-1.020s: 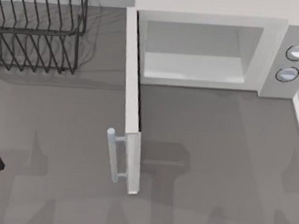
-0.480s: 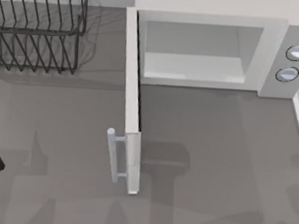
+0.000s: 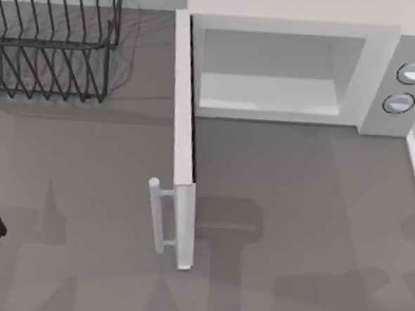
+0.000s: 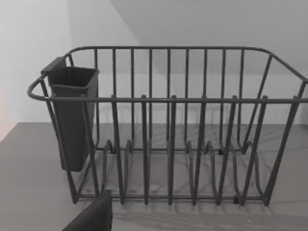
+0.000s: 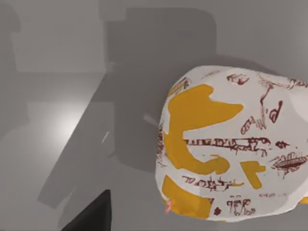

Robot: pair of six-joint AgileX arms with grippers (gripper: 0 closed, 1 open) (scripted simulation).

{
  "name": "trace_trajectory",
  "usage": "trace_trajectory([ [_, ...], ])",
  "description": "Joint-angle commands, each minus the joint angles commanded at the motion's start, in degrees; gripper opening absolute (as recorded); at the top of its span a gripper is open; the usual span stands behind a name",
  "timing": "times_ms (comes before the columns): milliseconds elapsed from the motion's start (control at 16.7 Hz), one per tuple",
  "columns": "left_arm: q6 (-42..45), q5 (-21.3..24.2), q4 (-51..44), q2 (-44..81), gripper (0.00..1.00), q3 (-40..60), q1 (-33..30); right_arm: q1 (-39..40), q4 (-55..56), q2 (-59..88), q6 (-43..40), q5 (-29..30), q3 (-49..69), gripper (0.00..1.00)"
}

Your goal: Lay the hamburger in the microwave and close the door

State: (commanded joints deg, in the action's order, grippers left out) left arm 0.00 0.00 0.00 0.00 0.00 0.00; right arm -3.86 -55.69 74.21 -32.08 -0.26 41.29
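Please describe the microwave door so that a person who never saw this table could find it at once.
Find the microwave, the big white box at the back of the table, with two round dials on its grey panel. From the left edge of its open cavity, the door swings out toward the front. It is a tall flat white panel, and nothing else here carries a pale bar handle.

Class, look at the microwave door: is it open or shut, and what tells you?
Open. In the top view the door juts straight out from the microwave, handle at its far end, leaving the pale inside exposed.
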Motion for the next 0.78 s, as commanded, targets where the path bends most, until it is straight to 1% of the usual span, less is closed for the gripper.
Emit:
trace_trajectory([
  [480, 0.0, 0.0, 0.0, 0.0, 1.0, 0.0, 0.0, 0.14, 0.03, 1.75, -0.57, 0.04, 0.36, 1.0],
  [600, 0.0, 0.0, 0.0, 0.0, 1.0, 0.0, 0.0, 0.12, 3.29, 3.45, -0.44, 0.03, -1.39, 1.0],
  [780, 0.0, 0.0, 0.0, 0.0, 1.0, 0.0, 0.0, 0.15, 12.0, 7.59, -0.35, 0.02, -5.33, 1.0],
])
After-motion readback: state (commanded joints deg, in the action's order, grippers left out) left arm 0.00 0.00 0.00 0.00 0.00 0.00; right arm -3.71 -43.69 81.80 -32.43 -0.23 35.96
